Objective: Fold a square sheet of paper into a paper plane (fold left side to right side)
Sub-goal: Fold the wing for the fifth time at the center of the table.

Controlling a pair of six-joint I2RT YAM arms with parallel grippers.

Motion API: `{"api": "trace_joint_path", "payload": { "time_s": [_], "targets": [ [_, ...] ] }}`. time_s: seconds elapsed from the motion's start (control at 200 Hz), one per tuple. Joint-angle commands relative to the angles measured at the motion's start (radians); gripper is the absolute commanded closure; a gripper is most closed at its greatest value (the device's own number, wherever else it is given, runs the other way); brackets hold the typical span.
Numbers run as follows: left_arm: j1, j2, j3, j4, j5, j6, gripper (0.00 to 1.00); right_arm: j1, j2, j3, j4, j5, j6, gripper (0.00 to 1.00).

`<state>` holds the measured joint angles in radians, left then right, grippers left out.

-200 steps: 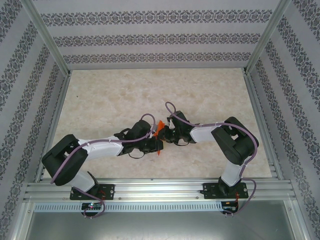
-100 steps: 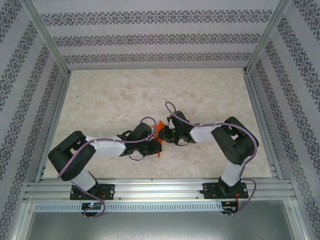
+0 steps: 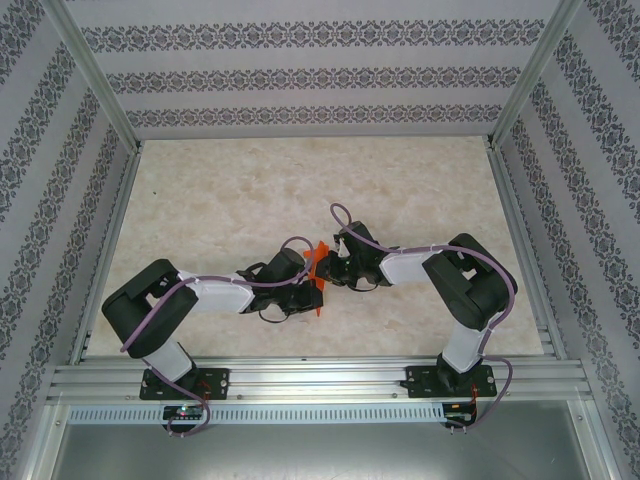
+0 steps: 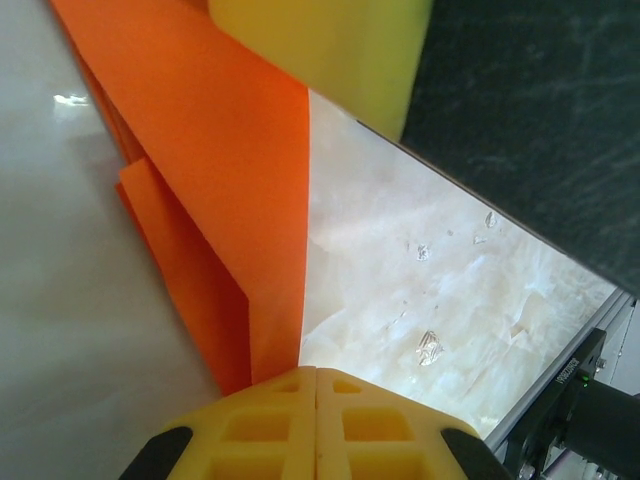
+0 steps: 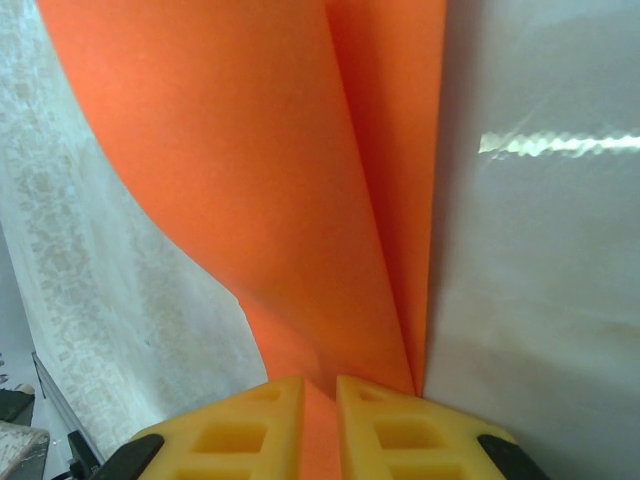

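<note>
Clamping paper (image 5: 250, 180) | left end effector (image 4: 316, 376) clenched; right end effector (image 5: 320, 388) part open | overhead: mostly hidden, apparently folded

Bright, even light; close-up paper (image 5: 230, 170) looks soft, white glare beside it.

Lab test cell: aluminium frame (image 3: 92, 70), patterned walls (image 3: 300, 40)

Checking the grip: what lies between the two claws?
The folded orange paper, no bare stretch: the top view shows it between left claw and right claw, only the left pinching it.
</note>
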<state>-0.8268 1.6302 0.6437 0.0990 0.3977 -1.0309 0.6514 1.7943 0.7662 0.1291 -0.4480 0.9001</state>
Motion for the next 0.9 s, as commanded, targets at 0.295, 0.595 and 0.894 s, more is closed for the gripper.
{"api": "trace_joint_path", "payload": {
  "time_s": [0.295, 0.595, 0.894],
  "targets": [
    [-0.046, 0.044, -0.028, -0.059, 0.011, -0.032, 0.92, 0.000, 0.081, -0.016, -0.087, 0.095, -0.023, 0.83],
    [-0.091, 0.056, -0.042, -0.136, 0.002, -0.043, 0.93, -0.007, 0.073, 0.013, -0.121, 0.103, -0.040, 0.82],
    [-0.158, 0.014, -0.087, -0.155, -0.002, -0.089, 0.94, -0.011, 0.086, 0.017, -0.139, 0.112, -0.043, 0.82]
  ]
}}
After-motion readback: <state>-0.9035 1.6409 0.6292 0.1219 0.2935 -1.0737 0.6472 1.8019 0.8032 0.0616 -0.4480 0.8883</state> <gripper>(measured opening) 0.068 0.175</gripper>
